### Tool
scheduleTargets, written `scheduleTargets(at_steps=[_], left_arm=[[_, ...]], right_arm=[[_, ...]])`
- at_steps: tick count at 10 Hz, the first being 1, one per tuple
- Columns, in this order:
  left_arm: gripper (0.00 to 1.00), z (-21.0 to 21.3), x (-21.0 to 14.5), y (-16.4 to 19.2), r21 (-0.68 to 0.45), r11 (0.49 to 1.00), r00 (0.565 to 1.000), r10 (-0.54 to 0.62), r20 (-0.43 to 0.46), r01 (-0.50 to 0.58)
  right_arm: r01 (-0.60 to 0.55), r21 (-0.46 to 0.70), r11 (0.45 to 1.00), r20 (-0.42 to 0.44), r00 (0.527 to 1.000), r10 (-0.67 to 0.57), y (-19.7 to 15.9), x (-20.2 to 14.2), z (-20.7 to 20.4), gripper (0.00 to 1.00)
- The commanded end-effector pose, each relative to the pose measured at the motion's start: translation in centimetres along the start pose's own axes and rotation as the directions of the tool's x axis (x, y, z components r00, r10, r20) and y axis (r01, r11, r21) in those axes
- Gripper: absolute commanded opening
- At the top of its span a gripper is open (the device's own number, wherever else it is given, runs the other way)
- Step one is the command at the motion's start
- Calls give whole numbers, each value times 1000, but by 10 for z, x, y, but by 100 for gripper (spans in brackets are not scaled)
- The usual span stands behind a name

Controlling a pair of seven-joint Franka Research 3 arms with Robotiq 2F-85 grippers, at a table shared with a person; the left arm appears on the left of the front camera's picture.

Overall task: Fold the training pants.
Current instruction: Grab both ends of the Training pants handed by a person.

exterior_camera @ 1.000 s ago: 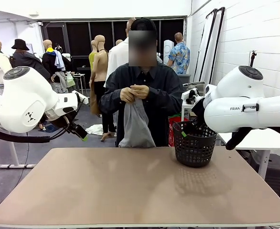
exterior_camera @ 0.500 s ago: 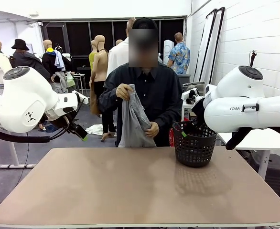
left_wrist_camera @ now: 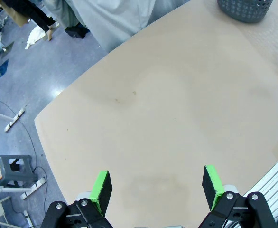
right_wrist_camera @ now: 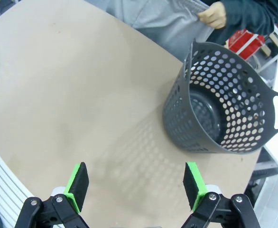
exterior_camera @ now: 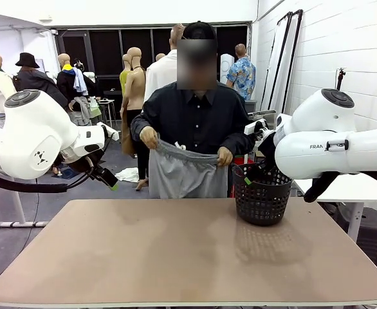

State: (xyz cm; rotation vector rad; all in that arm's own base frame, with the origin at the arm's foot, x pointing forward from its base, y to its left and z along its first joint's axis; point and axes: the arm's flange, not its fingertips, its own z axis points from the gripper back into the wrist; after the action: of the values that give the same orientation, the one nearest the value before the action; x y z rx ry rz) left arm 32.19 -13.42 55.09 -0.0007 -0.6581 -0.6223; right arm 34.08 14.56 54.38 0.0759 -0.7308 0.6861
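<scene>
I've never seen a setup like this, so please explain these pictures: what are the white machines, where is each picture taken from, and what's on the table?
The white machines are two robot arms, the left arm and the right arm. The front view comes from a camera between them, looking across the table at a person. The other two pictures come from cameras on the wrists, each looking down along its own gripper. The left gripper and the right gripper have green pads, and both are open and hold nothing. On the table stands a black mesh basket, which looks empty. The person holds the grey training pants up by the waistband, beyond the table's far edge.
</scene>
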Motion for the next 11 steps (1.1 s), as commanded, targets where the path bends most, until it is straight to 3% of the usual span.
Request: scheduleTargets(at_steps=[1,11], left_arm=[[100,-1,-1,-1,-9,1000,1000,-3,0,3],[100,-1,-1,-1,-9,1000,1000,-3,0,3]], right_arm=[[-3,2,1000,3,1000,3,1,0,0,100],[-3,2,1000,3,1000,3,1,0,0,100]])
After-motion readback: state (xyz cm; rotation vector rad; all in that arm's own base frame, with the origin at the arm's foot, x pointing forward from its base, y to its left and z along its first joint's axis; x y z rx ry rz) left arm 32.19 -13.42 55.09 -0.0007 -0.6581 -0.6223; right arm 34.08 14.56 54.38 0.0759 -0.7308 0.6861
